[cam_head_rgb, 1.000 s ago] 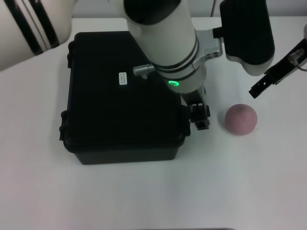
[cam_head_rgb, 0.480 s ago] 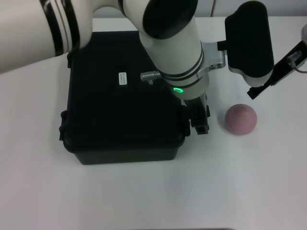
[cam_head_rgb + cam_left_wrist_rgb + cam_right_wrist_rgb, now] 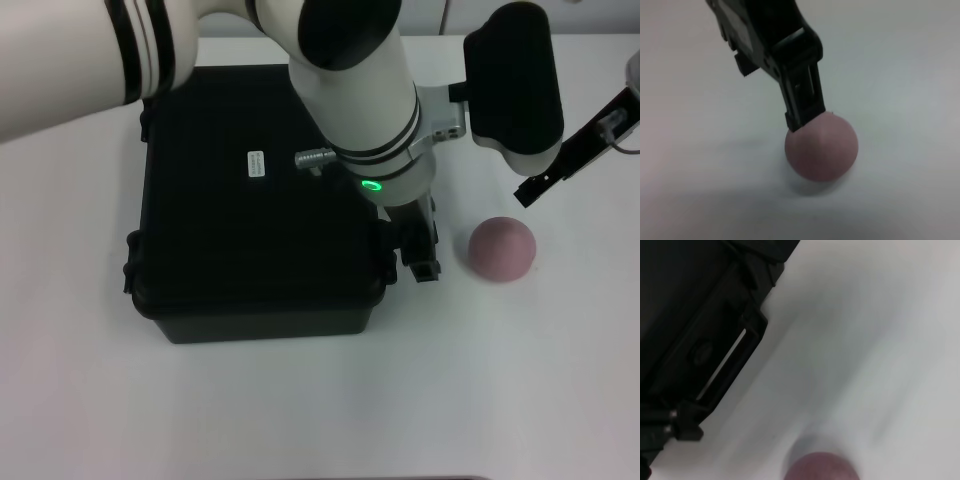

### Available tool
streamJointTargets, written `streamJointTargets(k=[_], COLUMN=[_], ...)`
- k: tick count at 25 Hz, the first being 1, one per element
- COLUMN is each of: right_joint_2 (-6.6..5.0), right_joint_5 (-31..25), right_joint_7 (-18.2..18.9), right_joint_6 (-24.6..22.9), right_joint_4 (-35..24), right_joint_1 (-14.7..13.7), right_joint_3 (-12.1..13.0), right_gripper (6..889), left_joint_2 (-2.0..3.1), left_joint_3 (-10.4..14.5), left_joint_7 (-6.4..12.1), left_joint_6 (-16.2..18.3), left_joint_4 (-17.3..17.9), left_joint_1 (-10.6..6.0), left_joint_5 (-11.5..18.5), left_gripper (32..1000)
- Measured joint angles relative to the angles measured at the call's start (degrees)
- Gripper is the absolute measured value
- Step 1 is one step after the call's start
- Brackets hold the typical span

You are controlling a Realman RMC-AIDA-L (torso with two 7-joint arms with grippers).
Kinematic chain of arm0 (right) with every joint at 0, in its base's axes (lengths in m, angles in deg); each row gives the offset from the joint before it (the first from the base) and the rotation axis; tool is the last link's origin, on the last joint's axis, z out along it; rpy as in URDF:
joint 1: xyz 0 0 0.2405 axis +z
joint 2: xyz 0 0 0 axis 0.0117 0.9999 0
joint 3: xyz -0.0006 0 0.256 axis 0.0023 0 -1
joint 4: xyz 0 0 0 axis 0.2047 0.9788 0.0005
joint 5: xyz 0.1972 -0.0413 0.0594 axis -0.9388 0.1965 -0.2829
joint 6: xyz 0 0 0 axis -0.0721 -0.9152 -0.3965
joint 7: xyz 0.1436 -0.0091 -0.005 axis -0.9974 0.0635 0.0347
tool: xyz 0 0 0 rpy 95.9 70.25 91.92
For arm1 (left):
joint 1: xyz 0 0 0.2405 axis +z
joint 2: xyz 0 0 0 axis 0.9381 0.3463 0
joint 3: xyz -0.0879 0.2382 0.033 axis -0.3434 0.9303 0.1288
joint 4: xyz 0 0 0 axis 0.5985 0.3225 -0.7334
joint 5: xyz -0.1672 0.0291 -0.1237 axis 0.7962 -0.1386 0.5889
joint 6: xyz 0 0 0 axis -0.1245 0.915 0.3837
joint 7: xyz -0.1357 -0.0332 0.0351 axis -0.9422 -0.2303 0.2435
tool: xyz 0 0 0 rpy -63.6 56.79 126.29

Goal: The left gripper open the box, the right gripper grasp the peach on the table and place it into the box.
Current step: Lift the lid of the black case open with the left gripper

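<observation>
The black two-fingered left gripper (image 3: 419, 255) sits low at the right-hand side edge of the large black hard plastic box (image 3: 250, 200), seemingly placed there to catch the lid's edge; whether its fingers are apart or together I cannot tell. The lid is closed. The small dusty-pink round peach (image 3: 502, 249) rests on the plain white table (image 3: 300, 400) just beside it. The slim black right gripper (image 3: 545, 182) hovers above the peach holding nothing, its spread unreadable.

Peach (image 3: 821, 146) on table (image 3: 900, 65), black end effector (image 3: 802, 107) above.
</observation>
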Motion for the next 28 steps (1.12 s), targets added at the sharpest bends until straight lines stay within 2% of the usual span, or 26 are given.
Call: streamJointTargets(k=[3, 8, 14, 28], right_joint_2=[0.00, 0.00, 0.00, 0.00], right_joint_5=[0.00, 0.01, 0.01, -0.04], right_joint_7=[0.30, 0.57, 0.62, 0.65], right_joint_6=[0.03, 0.09, 0.83, 1.56], right_joint_4=[0.04, 0.05, 0.57, 0.60], right_joint_1=[0.00, 0.00, 0.00, 0.00], right_joint_3=[-0.32, -0.46, -0.46, -0.46], right_gripper=[828, 828, 827, 827], left_joint_2=[-0.04, -0.12, -0.13, -0.12], left_joint_3=[0.04, 1.20, 1.99, 2.07], left_joint_7=[1.48, 2.84, 3.28, 3.36], left_joint_6=[-0.99, -2.87, -4.60, -5.14], left_joint_4=[-0.86, -2.65, -4.57, -4.99], left_joint_1=[-0.25, -0.64, -1.03, -1.17], left_joint_5=[2.16, 4.23, 4.76, 4.75], left_gripper=[779, 779, 778, 778])
